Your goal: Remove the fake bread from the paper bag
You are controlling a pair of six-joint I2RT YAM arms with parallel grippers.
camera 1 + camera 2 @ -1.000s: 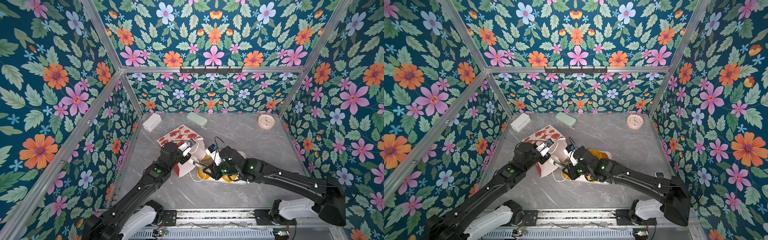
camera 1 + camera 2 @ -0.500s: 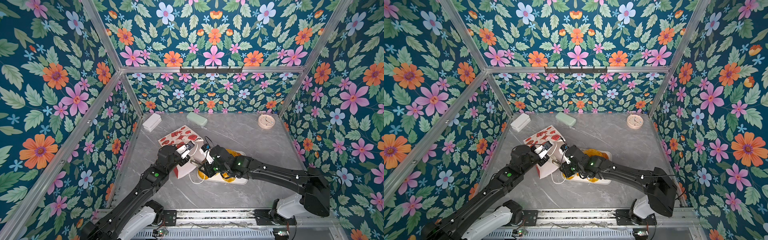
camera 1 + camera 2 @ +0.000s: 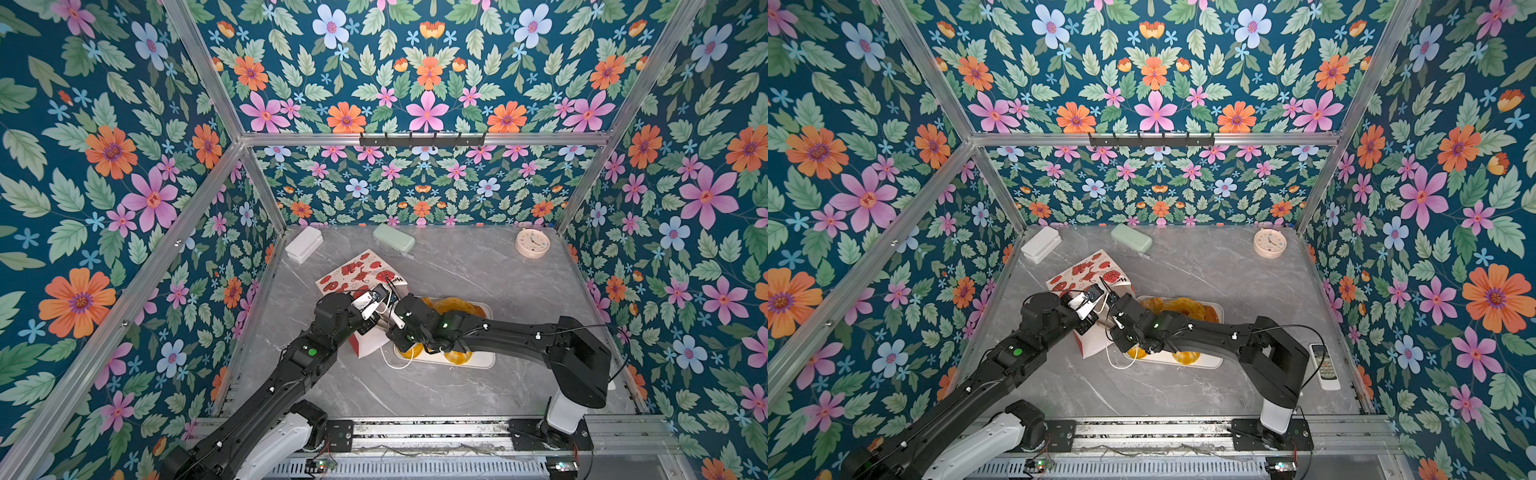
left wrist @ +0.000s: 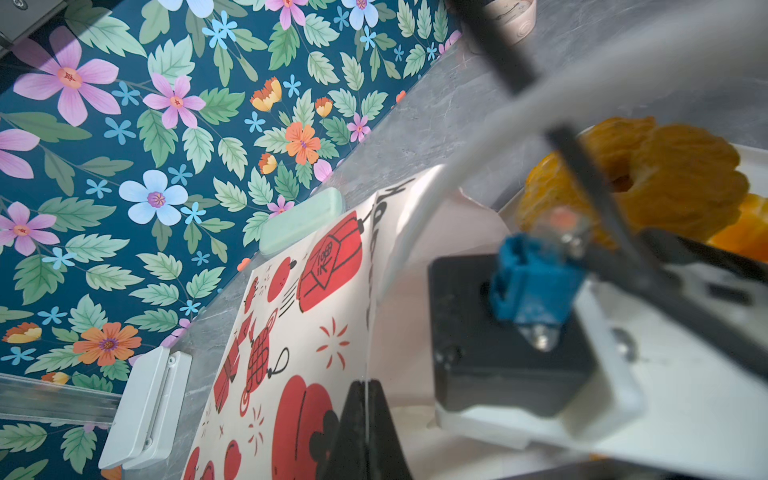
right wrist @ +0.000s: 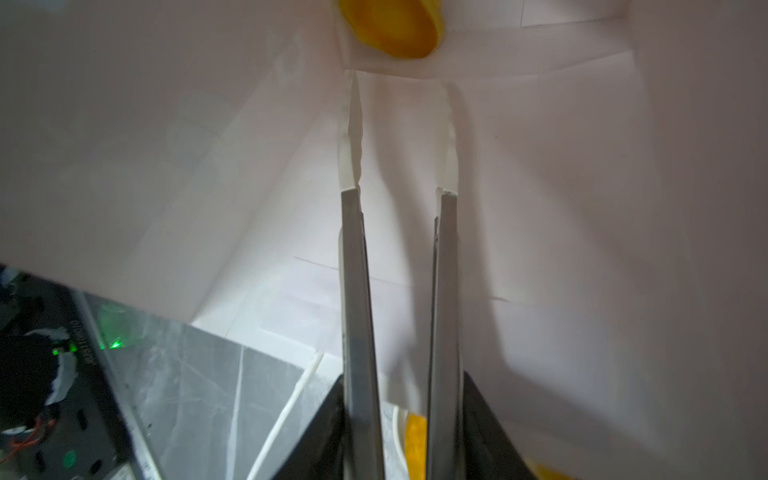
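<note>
Tray [image 3: 478, 360] just beside the paper bag [image 3: 357, 272] — clock [image 3: 532, 243], green case [image 3: 393, 237] well apart.

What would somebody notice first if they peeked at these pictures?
Bright flower wallpaper covers every wall around the grey table. In the middle, the left hand pinches the rim of the red-printed paper bag while the right hand reaches inside toward a yellow piece of fake bread. A big yellow bread ring lies on the white tray beside the bag.

One paper bag [image 3: 357, 274], one tray [image 3: 482, 362], one bread ring [image 3: 455, 305], one clock [image 3: 532, 243], two cases [image 3: 304, 245]
</note>
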